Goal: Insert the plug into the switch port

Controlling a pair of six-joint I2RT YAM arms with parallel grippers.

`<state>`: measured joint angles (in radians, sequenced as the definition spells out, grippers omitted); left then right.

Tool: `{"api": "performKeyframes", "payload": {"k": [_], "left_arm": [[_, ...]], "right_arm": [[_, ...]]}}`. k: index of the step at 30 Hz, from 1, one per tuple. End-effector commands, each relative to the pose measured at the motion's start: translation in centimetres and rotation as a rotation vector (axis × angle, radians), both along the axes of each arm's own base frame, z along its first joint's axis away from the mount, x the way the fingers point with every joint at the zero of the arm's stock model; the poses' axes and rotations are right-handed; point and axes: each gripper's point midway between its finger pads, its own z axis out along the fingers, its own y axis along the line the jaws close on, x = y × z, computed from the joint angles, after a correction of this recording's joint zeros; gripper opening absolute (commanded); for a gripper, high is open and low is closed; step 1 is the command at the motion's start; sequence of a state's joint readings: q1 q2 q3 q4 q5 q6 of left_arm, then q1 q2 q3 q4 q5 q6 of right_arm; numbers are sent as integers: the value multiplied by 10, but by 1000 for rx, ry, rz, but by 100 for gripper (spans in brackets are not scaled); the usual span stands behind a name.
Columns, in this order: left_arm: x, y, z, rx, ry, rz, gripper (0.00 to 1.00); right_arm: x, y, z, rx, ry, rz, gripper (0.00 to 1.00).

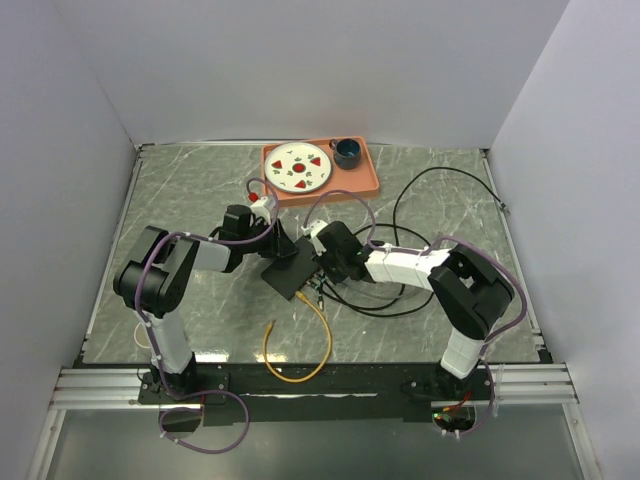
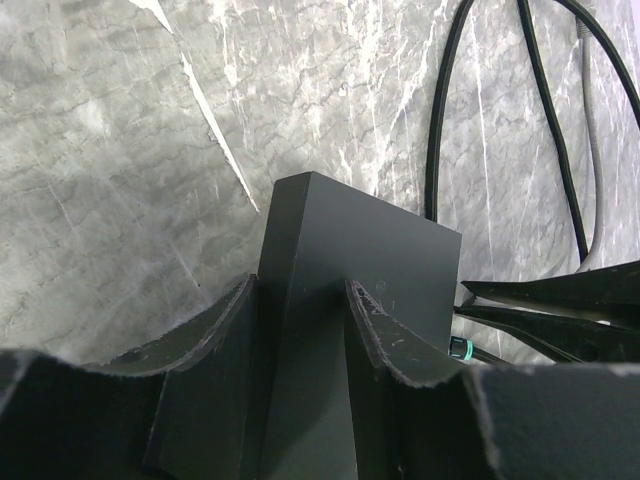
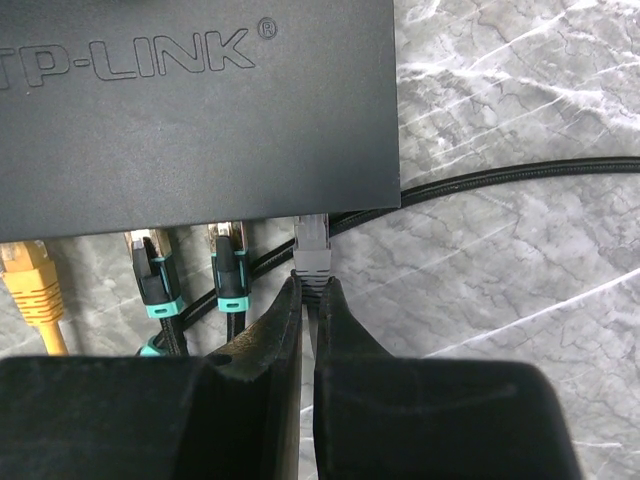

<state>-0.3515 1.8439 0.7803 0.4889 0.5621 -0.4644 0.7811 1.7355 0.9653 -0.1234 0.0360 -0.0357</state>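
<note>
Setting: robotics laboratory test cell. Evidence: grey marble-patterned tabletop (image 1: 190,190), enclosed by plain white panel walls (image 1: 300,70); slotted aluminium mounting rail (image 1: 110,385), where black-and-white left robot arm (image 1: 165,275) and matching right robot arm (image 1: 470,290) are bolted; loose black cables (image 1: 437,169).

Marble table (image 1: 200,200): orange tray (image 1: 370,186), switch (image 1: 290,272), cables (image 1: 325,332).

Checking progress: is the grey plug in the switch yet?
Cannot tell if seated: grey plug reaches the switch edge, pinched in right gripper.
</note>
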Motion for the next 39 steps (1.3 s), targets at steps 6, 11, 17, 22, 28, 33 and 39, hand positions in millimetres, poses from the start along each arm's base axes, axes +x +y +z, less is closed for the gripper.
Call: {"api": "performKeyframes", "payload": {"k": [6,11,17,22,28,33,39], "left_arm": [[-68,-51,-2,-72,117,-261,39],[-81,-60,-1,-55,116,-298,38],[-95,-69,4,-59,116,-336,37],[-110,-77,9,-63,120,-365,36],[-117,-78,9,-57,127,-370,36],[-109,-73,8,-19,113,-313,39],[-89,-54,4,35,111,-178,55]], "right_arm": [[60,70,88,253,-266,45,0],[67,73,97,264,-295,63,0],[75,75,108,262,-331,77,0],[83,79,113,283,-337,88,0],[86,82,113,281,-335,99,0],[83,81,107,271,-324,109,0],[80,77,91,232,-293,128,0]]}}
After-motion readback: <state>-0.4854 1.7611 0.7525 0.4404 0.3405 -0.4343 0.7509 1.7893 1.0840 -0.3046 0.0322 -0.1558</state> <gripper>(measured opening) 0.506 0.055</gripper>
